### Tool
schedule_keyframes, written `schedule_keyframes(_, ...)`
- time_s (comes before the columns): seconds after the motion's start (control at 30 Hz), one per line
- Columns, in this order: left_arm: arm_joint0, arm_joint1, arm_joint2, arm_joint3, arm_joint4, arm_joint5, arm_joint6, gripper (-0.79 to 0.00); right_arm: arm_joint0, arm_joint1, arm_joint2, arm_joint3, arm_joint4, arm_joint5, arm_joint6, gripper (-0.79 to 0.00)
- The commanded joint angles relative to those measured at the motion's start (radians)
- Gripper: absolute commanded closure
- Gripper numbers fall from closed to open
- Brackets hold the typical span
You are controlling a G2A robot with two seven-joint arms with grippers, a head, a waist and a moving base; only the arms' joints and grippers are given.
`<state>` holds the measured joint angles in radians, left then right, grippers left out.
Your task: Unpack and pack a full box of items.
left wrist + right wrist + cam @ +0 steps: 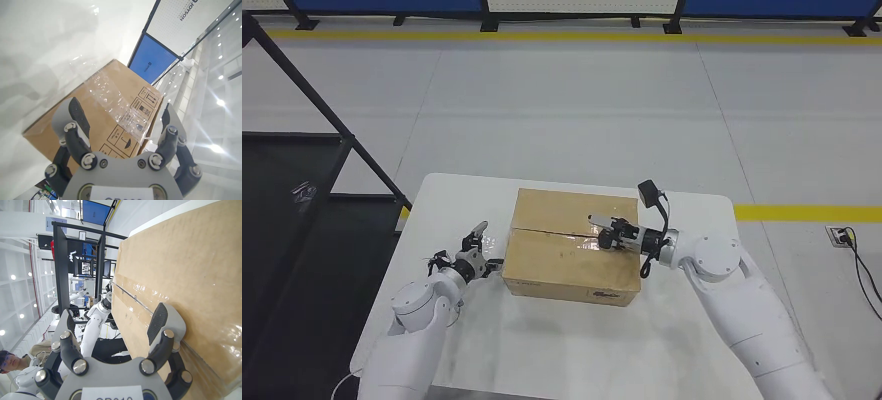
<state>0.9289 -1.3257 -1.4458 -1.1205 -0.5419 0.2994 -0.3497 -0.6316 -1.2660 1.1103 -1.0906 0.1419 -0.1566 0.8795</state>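
Note:
A closed brown cardboard box (572,245) stands mid-table, its top seam sealed with clear tape (143,291). My right gripper (600,230) hovers over the box top near the seam, open; one fingertip (158,321) rests against the taped cardboard, the other stands off it. My left gripper (482,250) sits at the box's left end, open, with nothing between its fingers (78,113). The left wrist view shows that end of the box (105,106), printed with handling symbols and crossed by wrinkled tape. In the right wrist view the box top (185,272) runs away toward the left gripper (108,291).
The white table (572,340) has bare surface in front of the box and on both sides. A black metal frame (302,90) and a dark panel stand off the table's left edge. Yellow floor lines run behind and to the right.

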Motion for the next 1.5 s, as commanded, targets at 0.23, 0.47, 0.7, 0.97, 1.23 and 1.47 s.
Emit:
schedule_keyframes(0.23, -0.069, -0.026, 0.063, 0.121, -0.046, -0.071, 0.086, -0.785, -0.001, 0.001, 0.002, -0.003, 0.001, 0.004, -0.003, -0.785)
schedule_keyframes(0.47, -0.117, -0.051, 0.084, 0.218, -0.125, -0.161, 0.165, -0.785, -0.004, 0.003, 0.003, -0.006, -0.001, 0.007, -0.004, -0.785)
schedule_keyframes(0.7, -0.155, -0.074, 0.08, 0.279, -0.205, -0.318, 0.222, -0.785, -0.009, 0.004, 0.004, -0.013, -0.001, 0.008, -0.004, -0.785)
schedule_keyframes(0.97, -0.171, -0.088, 0.067, 0.288, -0.246, -0.452, 0.257, -0.785, -0.015, 0.008, 0.008, -0.024, -0.008, 0.012, -0.005, -0.785)
schedule_keyframes(1.23, -0.137, -0.082, 0.044, 0.251, -0.191, -0.478, 0.293, -0.785, -0.02, 0.01, 0.011, -0.032, -0.008, 0.014, -0.005, -0.785)
schedule_keyframes(1.47, -0.126, -0.077, 0.043, 0.231, -0.167, -0.436, 0.201, -0.785, -0.016, 0.009, 0.002, -0.036, -0.01, 0.016, -0.004, -0.785)
